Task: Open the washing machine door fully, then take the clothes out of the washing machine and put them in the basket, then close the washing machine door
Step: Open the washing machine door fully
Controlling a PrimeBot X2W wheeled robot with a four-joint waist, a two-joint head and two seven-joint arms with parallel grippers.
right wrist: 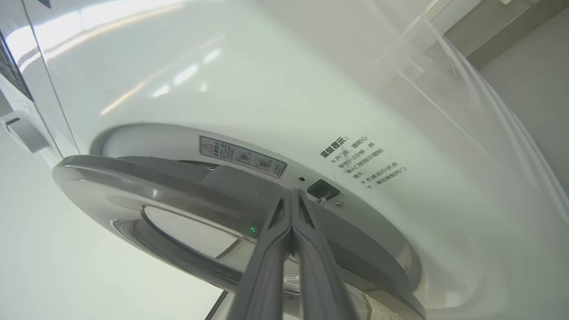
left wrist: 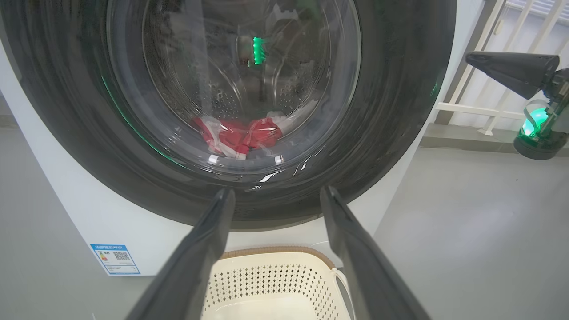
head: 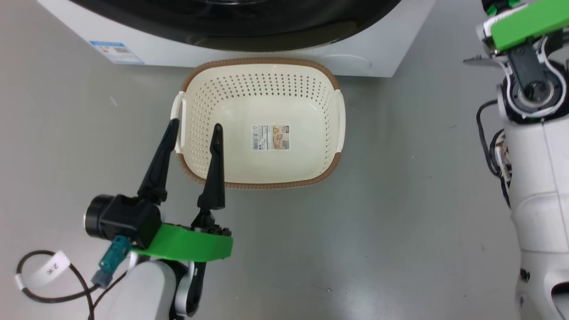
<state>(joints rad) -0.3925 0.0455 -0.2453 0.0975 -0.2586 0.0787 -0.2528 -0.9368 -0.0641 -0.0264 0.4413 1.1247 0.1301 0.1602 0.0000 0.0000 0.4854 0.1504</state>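
Lower left, left gripper (head: 195, 125) hangs wide open, empty, over basket (head: 260, 61); right gripper (right wrist: 291, 195) sits pinched shut by door (right wrist: 133, 178) edge.

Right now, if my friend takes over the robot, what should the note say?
Left gripper: open, holding nothing, over the basket's left side.
Right gripper: shut, tips at the door's edge, gripping nothing.
Door: looks a crack open at most, far from fully open.
Clothes: inside the washer, behind the glass.
Basket: empty, on the floor in front of the washer.
Done: no step finished.
Left: swing the door fully open, move the clothes to the basket, close the door.
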